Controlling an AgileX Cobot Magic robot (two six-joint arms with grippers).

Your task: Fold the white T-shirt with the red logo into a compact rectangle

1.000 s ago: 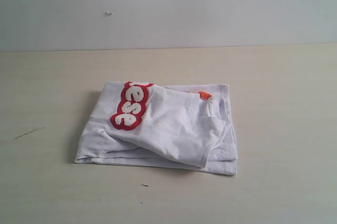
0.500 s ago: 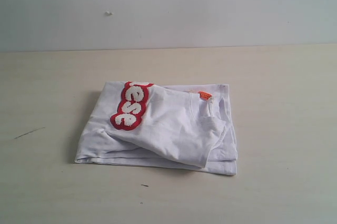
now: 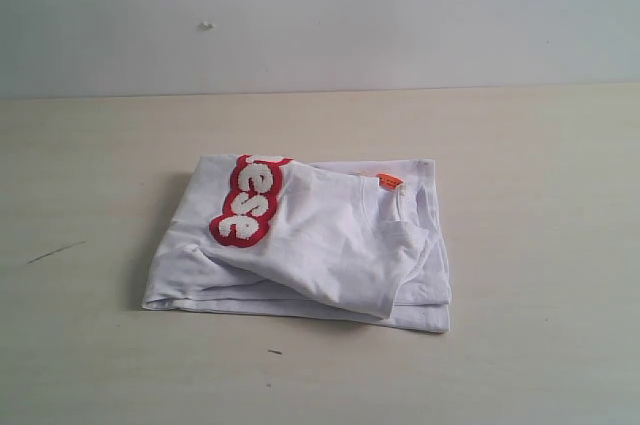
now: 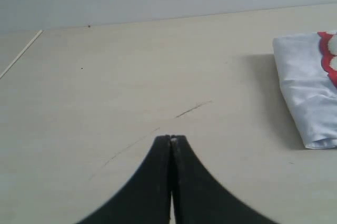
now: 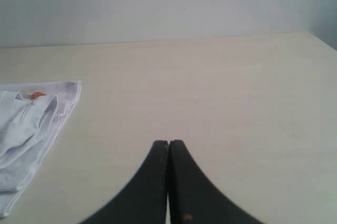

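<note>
The white T-shirt (image 3: 320, 245) lies folded in a rough rectangle in the middle of the table, several layers showing at its near edge. Part of the red logo (image 3: 248, 201) runs along its top left, and the orange neck tag (image 3: 389, 181) sits by the collar at the top right. Neither gripper shows in the exterior view. My left gripper (image 4: 171, 138) is shut and empty over bare table, with the T-shirt (image 4: 310, 97) off to one side. My right gripper (image 5: 168, 143) is shut and empty too, apart from the T-shirt (image 5: 26, 129).
The pale wooden table (image 3: 540, 165) stretches around the shirt up to a plain white wall (image 3: 320, 15). A dark scratch (image 3: 55, 252) marks the table at the left. A table edge (image 4: 21, 55) shows in the left wrist view.
</note>
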